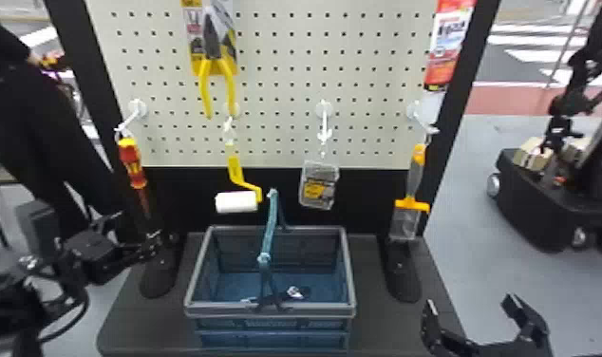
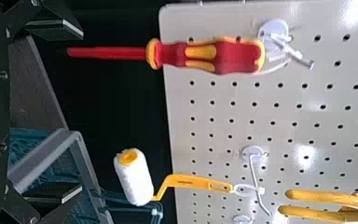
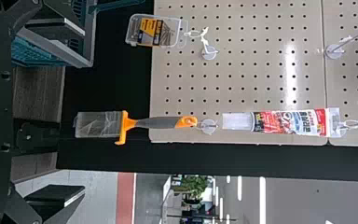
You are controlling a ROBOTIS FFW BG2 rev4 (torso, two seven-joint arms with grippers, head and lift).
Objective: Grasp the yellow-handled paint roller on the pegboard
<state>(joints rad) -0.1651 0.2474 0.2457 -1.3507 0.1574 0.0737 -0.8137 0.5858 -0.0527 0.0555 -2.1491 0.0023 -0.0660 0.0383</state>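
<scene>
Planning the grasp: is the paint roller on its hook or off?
On: the paint roller hangs from a white hook, untouched.

Open air lies between the paint roller point(image 1: 236, 201) and the screwdriver point(image 1: 133, 164) hanging to its left. The upright blue handle point(image 1: 269, 223) of the basket point(image 1: 198, 266) stands just right of the roller, and the pliers point(image 1: 215, 71) hang close above its hook.

The paint roller point(image 1: 236, 201) is white and yellow, the basket point(image 1: 196, 270) blue.
</scene>
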